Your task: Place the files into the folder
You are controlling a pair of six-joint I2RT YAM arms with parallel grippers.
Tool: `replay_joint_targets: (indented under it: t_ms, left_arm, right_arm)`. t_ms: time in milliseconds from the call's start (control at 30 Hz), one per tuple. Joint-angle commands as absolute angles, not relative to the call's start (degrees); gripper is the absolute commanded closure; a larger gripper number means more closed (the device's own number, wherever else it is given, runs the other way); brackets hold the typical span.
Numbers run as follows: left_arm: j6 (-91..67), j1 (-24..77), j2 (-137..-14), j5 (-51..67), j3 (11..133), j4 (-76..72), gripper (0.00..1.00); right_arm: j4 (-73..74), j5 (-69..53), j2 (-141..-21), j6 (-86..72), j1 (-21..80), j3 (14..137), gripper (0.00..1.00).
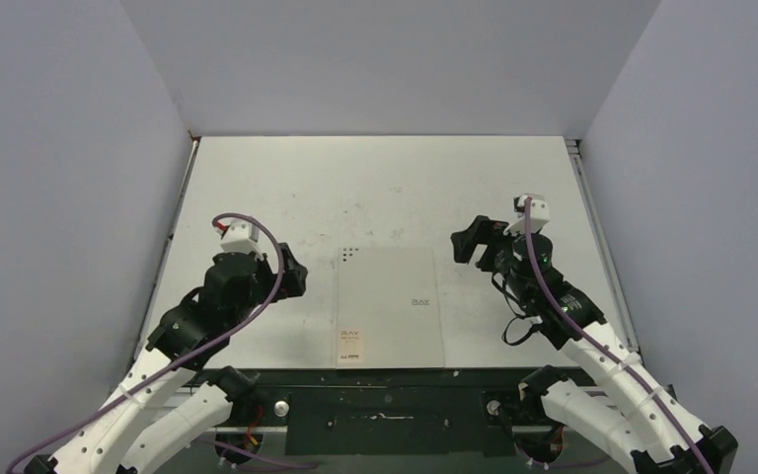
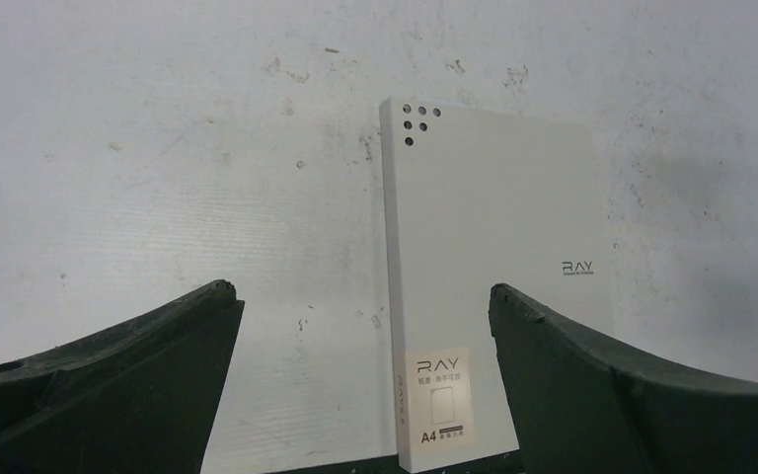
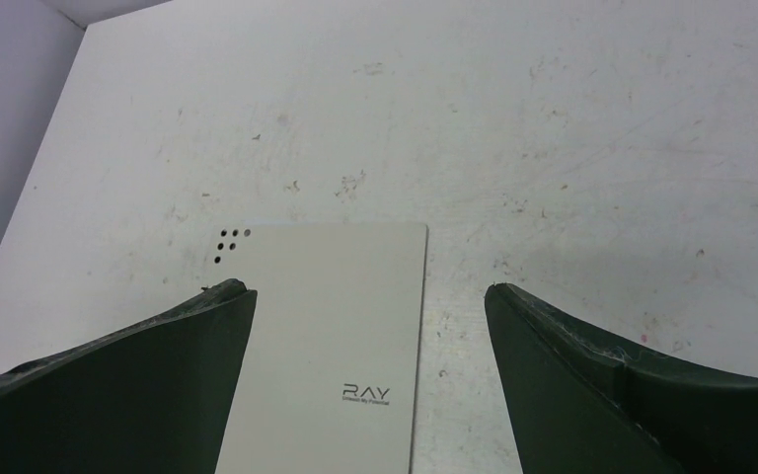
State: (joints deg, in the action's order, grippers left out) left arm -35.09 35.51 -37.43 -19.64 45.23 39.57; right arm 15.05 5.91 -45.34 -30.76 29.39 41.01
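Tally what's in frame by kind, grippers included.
Folder: 1, closed, flat on the table
Files: 0 in view
Grippers: 2, left gripper and right gripper, both open, holding nothing
Total: 3

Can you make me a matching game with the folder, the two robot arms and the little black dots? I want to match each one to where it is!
Things:
1. folder
2. left arm
3. right arm
4. black dots

Places and states:
A. jaws open, to the right of the folder
B. closed, lying flat on the table between the arms
C. on the far left corner of the folder's cover
D. jaws open, to the left of the folder

Right pairs: 1-B, 2-D, 3-A, 4-C
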Motion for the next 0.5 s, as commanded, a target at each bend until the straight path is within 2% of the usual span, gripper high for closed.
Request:
replay_joint_targets:
  t_ms: [0, 467]
  left_arm:
    - [-30.11, 35.24, -35.29, -21.61, 49.09, 38.48, 0.04]
    - [-24.65, 34.64, -24.99, -15.51, 44.41, 27.08, 0.04]
  right_arm:
    - [16.45, 11.44, -43.21, -30.07, 29.65, 42.98, 0.10]
    - [16.43, 13.72, -37.64, -27.36, 29.70, 44.73, 0.10]
